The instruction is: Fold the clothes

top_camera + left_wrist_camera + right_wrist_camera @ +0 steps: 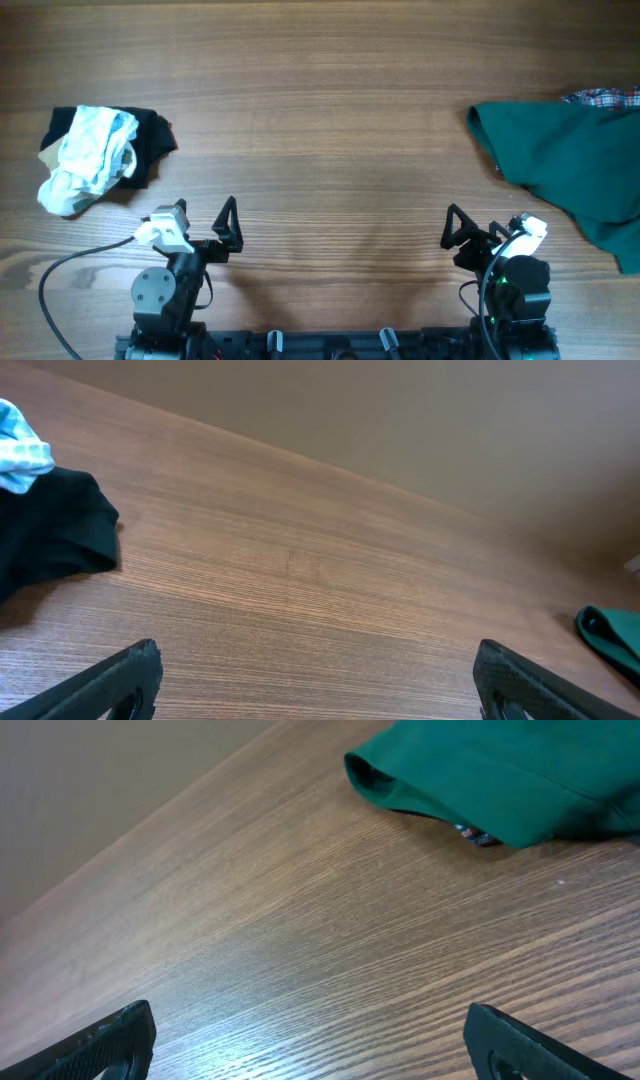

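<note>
My left tool (pixel 205 222) is held above the near edge of the wooden worktop (pixel 330 120), its jaws spread wide and holding nothing; in my left wrist view the two dark fingers (pixel 130 670) sit at the bottom corners with only bare wood between them. My right tool (pixel 487 232) is the same at the near right, jaws released and empty, with its fingers (pixel 500 1035) far apart over plain wood. The clothes lie in two heaps, well apart from each other and from both tools. At the far left is a crumpled pale blue-and-white garment (pixel 90 155) lying on top of a black garment (pixel 152 140), which shows out from under its right side. At the right edge a green garment (pixel 570 160) is spread loosely and runs out of view, with a bit of plaid cloth (pixel 602 97) showing at its far edge. None of it is folded.
</note>
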`<state>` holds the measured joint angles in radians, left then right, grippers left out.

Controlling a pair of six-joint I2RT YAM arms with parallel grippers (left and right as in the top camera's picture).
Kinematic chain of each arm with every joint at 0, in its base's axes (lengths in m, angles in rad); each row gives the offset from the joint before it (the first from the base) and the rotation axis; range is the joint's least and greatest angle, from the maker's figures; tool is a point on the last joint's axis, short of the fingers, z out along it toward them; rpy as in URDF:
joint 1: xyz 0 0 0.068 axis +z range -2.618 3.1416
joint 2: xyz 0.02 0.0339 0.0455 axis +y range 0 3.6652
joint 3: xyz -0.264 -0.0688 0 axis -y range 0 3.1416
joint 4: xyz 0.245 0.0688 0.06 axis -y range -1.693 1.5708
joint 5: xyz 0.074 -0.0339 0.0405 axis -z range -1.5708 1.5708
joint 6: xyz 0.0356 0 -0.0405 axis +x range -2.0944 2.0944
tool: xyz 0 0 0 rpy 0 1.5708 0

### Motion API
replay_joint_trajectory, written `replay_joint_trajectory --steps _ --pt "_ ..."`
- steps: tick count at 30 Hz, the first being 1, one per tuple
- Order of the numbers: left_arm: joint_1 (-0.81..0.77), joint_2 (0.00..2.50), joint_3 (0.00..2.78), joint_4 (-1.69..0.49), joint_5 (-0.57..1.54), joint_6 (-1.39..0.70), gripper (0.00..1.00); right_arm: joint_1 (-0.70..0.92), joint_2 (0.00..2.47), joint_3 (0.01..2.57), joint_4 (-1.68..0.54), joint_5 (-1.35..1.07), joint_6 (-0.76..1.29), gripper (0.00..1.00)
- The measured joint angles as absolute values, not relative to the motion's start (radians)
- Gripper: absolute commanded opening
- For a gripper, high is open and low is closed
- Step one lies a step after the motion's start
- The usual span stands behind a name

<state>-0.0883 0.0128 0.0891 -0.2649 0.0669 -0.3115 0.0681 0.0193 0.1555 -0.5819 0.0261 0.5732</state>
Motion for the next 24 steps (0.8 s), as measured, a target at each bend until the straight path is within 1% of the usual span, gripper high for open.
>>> replay_joint_trajectory --steps 21,23,24 --pt "-0.088 0.013 0.089 -0.265 0.067 -0.311 1.0 0.068 0.019 0.155 -0.582 0.026 0.575 0.99" --pt "-0.088 0.013 0.089 -0.265 0.067 -0.311 1.0 0.068 0.019 0.155 -0.558 0.026 0.604 1.0" --pt "-0.088 0.013 0.089 -0.265 0.067 -0.311 1.0 0.068 0.019 0.155 -0.549 0.026 0.663 1.0"
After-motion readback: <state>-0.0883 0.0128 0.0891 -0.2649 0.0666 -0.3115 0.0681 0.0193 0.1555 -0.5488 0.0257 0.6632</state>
